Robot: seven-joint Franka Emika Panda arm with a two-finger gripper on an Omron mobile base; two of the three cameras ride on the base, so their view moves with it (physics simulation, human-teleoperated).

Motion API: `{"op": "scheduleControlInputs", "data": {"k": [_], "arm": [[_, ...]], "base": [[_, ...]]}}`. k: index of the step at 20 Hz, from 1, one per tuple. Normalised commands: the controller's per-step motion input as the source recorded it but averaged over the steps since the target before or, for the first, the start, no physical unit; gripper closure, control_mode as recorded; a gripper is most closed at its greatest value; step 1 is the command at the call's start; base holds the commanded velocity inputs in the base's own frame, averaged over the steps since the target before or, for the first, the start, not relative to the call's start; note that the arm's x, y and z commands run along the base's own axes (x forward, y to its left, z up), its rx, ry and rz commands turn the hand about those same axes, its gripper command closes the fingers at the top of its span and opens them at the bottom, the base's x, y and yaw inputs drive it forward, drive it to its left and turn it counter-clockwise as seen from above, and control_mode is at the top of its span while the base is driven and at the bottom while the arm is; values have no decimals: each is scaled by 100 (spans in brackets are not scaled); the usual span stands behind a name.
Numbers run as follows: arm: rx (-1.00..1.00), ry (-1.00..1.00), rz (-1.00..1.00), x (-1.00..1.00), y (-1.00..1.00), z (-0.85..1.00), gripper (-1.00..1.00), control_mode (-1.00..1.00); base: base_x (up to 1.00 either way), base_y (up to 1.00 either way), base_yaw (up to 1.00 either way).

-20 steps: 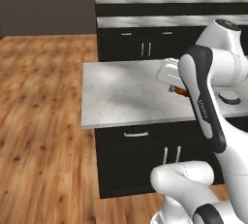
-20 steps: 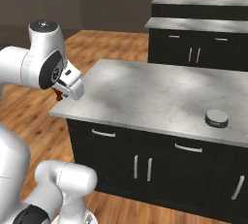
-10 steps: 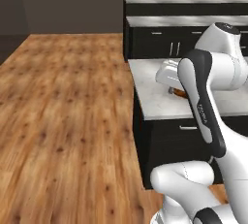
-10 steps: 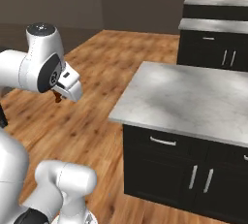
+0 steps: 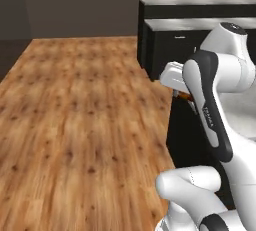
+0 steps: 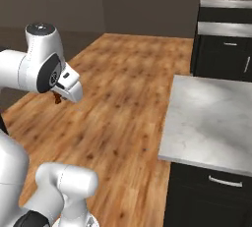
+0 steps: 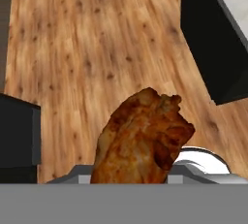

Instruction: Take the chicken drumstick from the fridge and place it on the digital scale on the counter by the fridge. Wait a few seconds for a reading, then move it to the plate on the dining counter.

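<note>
Wooden floor spreading left of the marbled counter, whose top shows from the right base camera, gripper raised over the floor beside that counter, closed around the chicken drumstick, browned skin clear in the hand camera

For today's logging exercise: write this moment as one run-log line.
gripper: shut on chicken drumstick | drumstick: carried above wood floor | counter: to the right in right base view

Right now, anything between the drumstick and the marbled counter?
Bare wood floor only. In the right base view the tool holds the drumstick over the floor, left of the counter.
</note>
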Motion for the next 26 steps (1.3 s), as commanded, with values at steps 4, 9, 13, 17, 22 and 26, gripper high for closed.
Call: {"op": "scheduleControlInputs", "data": {"k": [4,9,13,17,22,26], "arm": [[0,0,0,0,0,0,100,100],[0,0,0,0,0,0,100,100],[0,0,0,0,0,0,100,100],[0,0,0,0,0,0,100,100],[0,0,0,0,0,0,100,100],[0,0,0,0,0,0,100,100]], "base": [[88,100,-27],[77,100,-29],[99,100,-22],[100,80,-12],[100,48,-6],[100,23,-5]]}}
